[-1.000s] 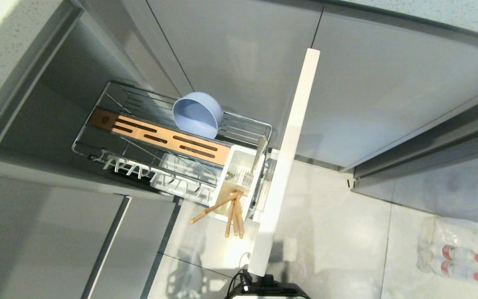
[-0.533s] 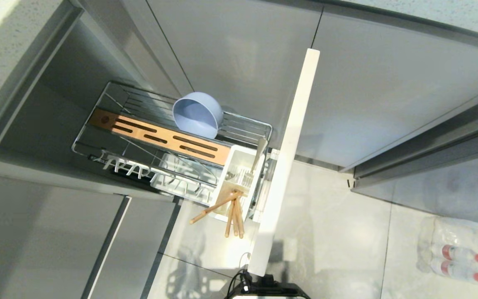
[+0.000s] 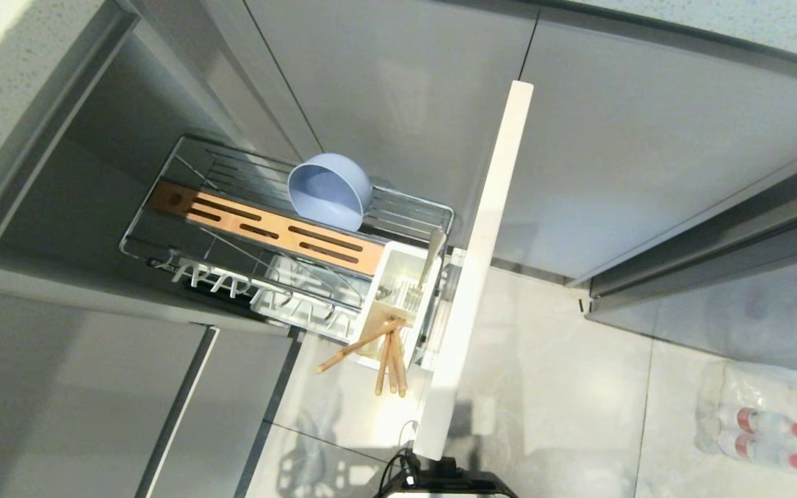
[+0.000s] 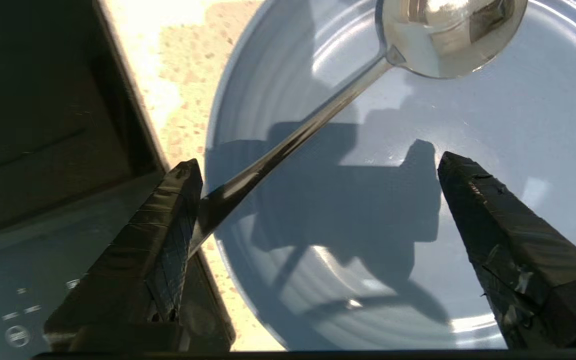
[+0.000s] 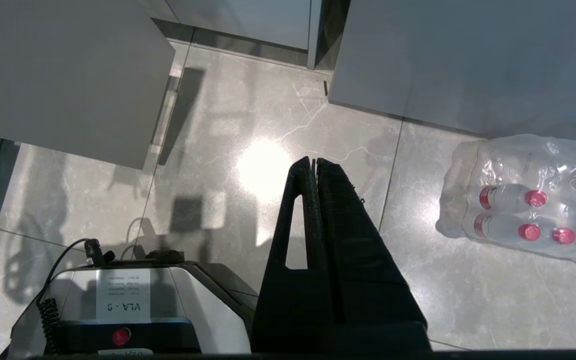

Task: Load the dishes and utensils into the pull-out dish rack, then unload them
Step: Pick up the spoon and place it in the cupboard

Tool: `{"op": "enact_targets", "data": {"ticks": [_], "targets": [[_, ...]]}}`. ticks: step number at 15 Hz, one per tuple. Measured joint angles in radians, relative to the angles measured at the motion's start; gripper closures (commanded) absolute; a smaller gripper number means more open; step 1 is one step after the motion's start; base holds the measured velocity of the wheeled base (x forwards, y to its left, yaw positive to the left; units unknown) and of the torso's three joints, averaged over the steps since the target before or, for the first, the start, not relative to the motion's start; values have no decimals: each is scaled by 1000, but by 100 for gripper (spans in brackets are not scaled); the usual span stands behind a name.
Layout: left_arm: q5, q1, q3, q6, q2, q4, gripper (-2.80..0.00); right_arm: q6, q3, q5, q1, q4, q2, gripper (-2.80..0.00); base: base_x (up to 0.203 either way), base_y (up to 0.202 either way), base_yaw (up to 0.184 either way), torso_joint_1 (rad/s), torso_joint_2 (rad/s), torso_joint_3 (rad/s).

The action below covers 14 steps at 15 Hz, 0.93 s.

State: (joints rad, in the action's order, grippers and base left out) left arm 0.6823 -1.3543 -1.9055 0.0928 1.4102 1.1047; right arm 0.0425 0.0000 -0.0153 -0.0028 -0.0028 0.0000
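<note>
Between the earlier head pictures and this one nothing in the pull-out dish rack point(image 3: 281, 235) has moved; neither of my arms shows there. Nearest to me, my left gripper point(image 4: 318, 165) stands wide open and holds nothing. The handle of the spoon point(image 4: 318, 112) runs right along one fingertip, maybe touching it; its shiny bowl lies farther out, beyond the tips. Under both is the light-blue plate point(image 4: 493, 125), set on a speckled counter point(image 4: 178, 100) beside a dark cooktop point(image 4: 28, 125). If I lift away carelessly, that finger could catch the handle and drag the spoon off the plate. My right gripper point(image 5: 313, 162) hangs closed over the floor. Farther off, the bowl point(image 3: 329, 190) and chopsticks point(image 3: 385, 353) sit in the rack.
</note>
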Motion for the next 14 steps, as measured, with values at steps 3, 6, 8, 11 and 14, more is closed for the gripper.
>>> {"op": "enact_targets", "data": {"ticks": [3, 6, 8, 11, 14], "targets": [[21, 1, 8, -2, 4, -2, -280, 0, 0, 0, 0, 0, 0, 0, 0, 0, 0, 0, 0, 0], [41, 2, 9, -1, 8, -3, -280, 0, 0, 0, 0, 0, 0, 0, 0, 0, 0, 0, 0, 0], [68, 4, 11, -2, 11, -1, -280, 0, 0, 0, 0, 0, 0, 0, 0, 0, 0, 0, 0, 0], [124, 6, 21, -1, 12, -2, -280, 0, 0, 0, 0, 0, 0, 0, 0, 0, 0, 0, 0, 0], [124, 8, 20, -1, 14, -4, -280, 0, 0, 0, 0, 0, 0, 0, 0, 0, 0, 0, 0, 0]]}}
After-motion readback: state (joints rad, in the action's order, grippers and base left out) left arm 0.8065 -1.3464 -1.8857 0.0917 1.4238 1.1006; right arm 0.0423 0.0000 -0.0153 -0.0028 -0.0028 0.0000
